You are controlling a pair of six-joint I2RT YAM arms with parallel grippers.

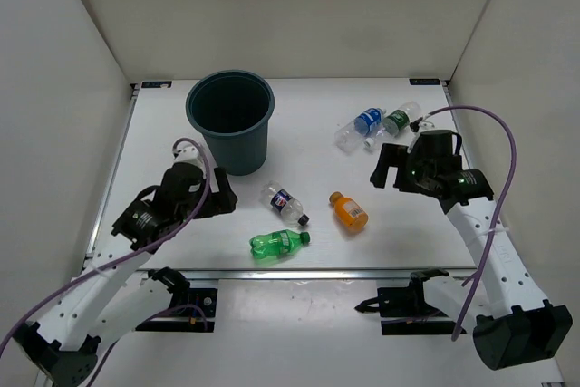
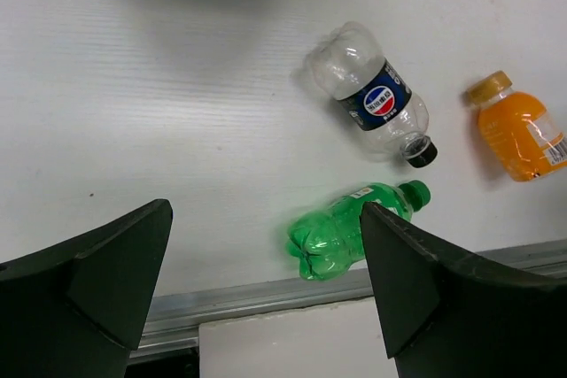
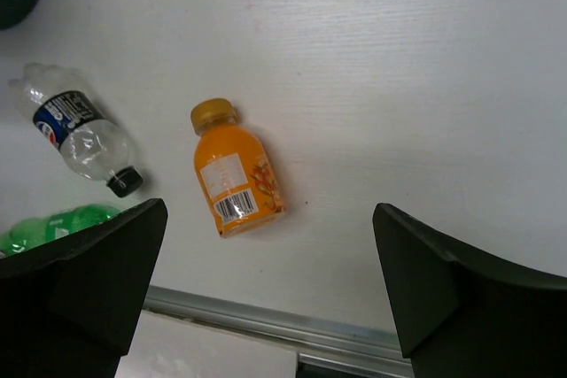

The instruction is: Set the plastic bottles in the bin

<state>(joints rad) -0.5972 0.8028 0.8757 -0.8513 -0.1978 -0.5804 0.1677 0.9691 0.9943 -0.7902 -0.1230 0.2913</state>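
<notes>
The dark teal tapered plastic bin (image 1: 237, 147), rolled at the rim, stands upright at the back left of the smooth white table (image 1: 417, 224). All five plastic bottles lie on their sides outside it. The bumpy green bottle (image 1: 279, 243) is near the front edge, with the clear bottle with a red-white-blue label (image 1: 285, 203) just behind it. The squat orange bottle (image 1: 348, 211) (yellow-capped) lies to their right. The blue-labelled bottle (image 1: 362, 124) and dark-green-labelled bottle (image 1: 399, 120) lie side by side at back right. The left gripper (image 2: 266, 210) and right gripper (image 3: 270, 208) hover with black jaws spread wide, empty.
</notes>
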